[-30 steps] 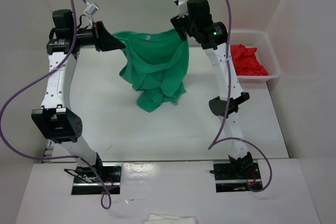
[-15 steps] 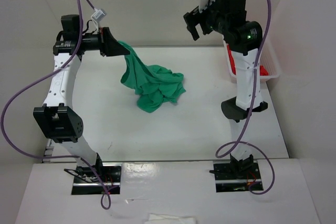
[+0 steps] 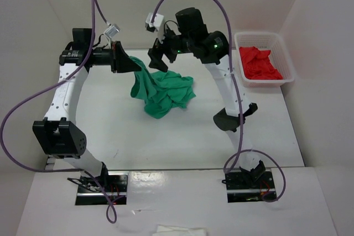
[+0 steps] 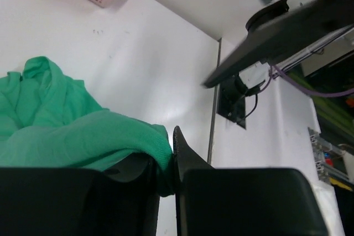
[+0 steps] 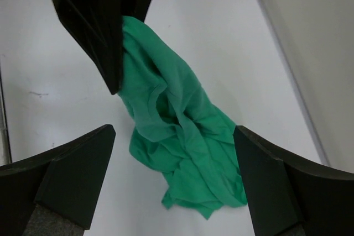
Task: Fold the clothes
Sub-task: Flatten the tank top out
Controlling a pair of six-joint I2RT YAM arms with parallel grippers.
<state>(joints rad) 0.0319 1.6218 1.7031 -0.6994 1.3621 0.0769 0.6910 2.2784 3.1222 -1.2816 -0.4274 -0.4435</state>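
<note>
- Since 1 second ago, the right gripper [image 3: 159,59] has let go of the T-shirt [image 3: 164,95] and swung in toward the middle. The green cloth, then stretched in the air between both arms, has dropped into a heap.
- The left gripper [image 3: 131,66] has its jaws narrow, pinching 1 edge of the T-shirt and holding it raised.
- The right gripper's 2 fingers stand wide apart with nothing between them, above the heap and near the left gripper.
- The rest of the T-shirt lies crumpled on the white table [image 3: 182,136], toward its far side.
- A red garment [image 3: 260,63] sits in a basket [image 3: 260,35] at the far right, well apart.
</note>
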